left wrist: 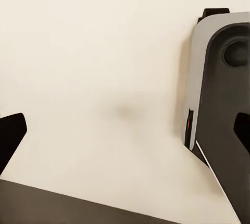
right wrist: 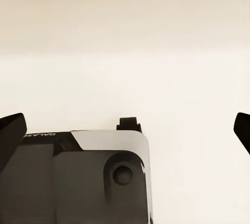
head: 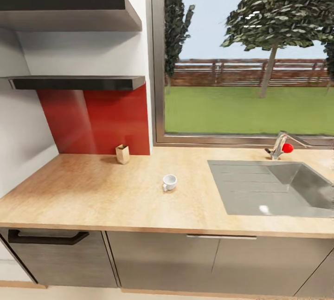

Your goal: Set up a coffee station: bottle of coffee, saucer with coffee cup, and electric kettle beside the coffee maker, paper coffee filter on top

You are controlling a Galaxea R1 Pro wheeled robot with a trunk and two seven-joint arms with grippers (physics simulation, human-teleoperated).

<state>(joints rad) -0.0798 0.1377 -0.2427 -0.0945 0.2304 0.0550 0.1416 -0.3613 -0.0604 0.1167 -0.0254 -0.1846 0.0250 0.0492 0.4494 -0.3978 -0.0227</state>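
Where both wrist views cut off the fingertips, each claw [left wrist: 125,130] [right wrist: 125,130] stands spread over pale floor. The cup [head: 169,182] sits alone mid-table [head: 93,193], a small wooden box [head: 122,154] far left, the sink [head: 273,188] right.

Bright even daylight, soft render blur, glare on red backsplash [head: 95,121]

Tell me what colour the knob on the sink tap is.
Red; the tap knob shows best in the head view, behind the sink.
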